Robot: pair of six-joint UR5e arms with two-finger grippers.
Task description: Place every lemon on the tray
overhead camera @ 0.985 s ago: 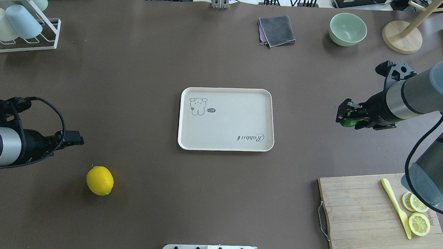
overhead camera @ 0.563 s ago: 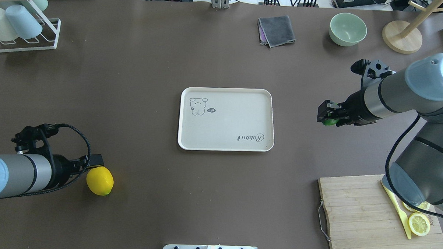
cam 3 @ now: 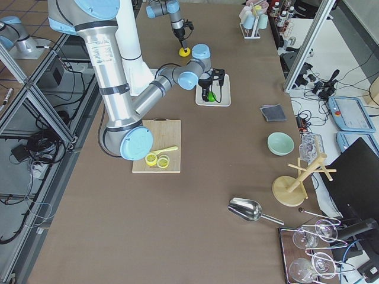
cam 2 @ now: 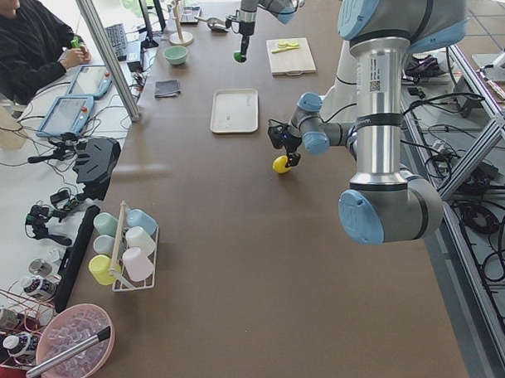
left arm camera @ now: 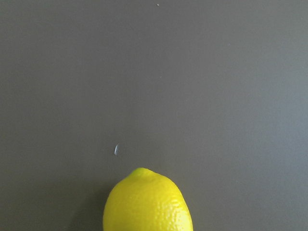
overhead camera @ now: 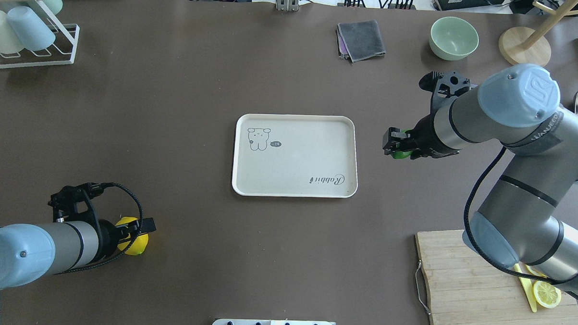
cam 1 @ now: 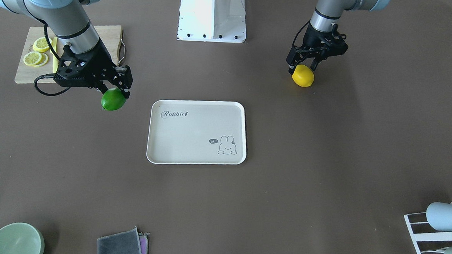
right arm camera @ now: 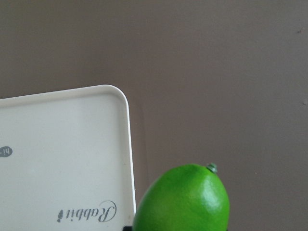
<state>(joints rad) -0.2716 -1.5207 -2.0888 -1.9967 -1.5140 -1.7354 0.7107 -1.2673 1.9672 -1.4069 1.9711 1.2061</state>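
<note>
The green lemon hangs clear of the table, clamped between the fingers of the right gripper. Taking twelve as the table edge far from the robot, it sits at three o'clock of the tray, just outside the rim. The yellow lemon lies on the table at about eight o'clock of the tray, well apart from it. The left gripper is down over it, jaws spread to either side. I can't make out whether the pads touch the skin yet.

Two steps seem to be in hand: a carry on the right, a grasp on the left. The carry wants a short move toward nine o'clock, over the rim. The lemon should then go low before release, since an oval fruit dropped from height would likely roll out. Setting it toward one end leaves room for the other. On the left, the fingers should close across the yellow lemon's middle, not near a pointed tip, or it may squirt out.

The tray holds nothing. The bowl at two o'clock looks empty. The rack at ten o'clock carries cups on their sides. The board at four o'clock bears lemon slices.
</note>
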